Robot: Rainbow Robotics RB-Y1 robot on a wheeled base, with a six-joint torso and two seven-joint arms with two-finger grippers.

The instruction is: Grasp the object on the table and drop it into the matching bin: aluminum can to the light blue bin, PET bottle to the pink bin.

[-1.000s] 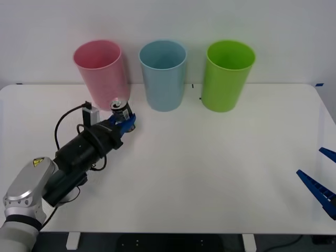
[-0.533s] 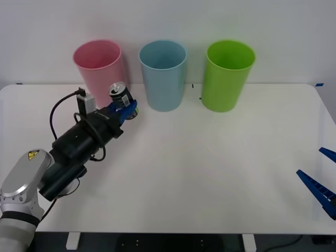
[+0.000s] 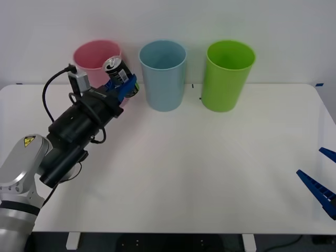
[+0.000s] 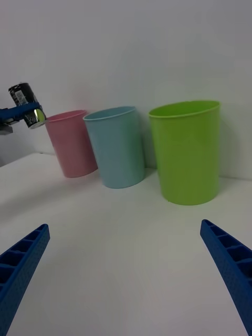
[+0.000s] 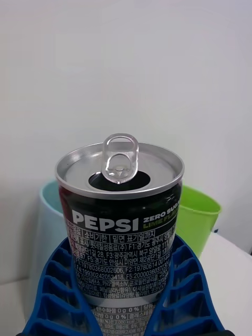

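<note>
Left claw: raised above the tabletop, its blue ribbed fingers pinching the can from both sides. In the left wrist view the fingers cup the lower half of the can body, one on each side, in contact with the label. The can is clear of the tabletop, tilted, with its silver top and pull tab facing up and tipped back toward the claw's wrist. The tab opening appears open.

Directly behind the claw and can: the pink bin. In the front view the can overlaps the near right part of the pink bin rim; whether it is over the bin mouth or in front of it cannot be told.

Just beside the claw, toward the robot's right: the blue bin. It stands upright on the tabletop, near the pink bin and apart from it. In the right wrist view the can is held above the rim level of the pink bin, on the side away from the blue bin.

Farther from the claw, beyond the blue bin: the green bin, upright, at the far edge of the tabletop.

Right claw: well apart from the left claw, raised above the right edge of the tabletop, fingers spread, holding nothing
</note>
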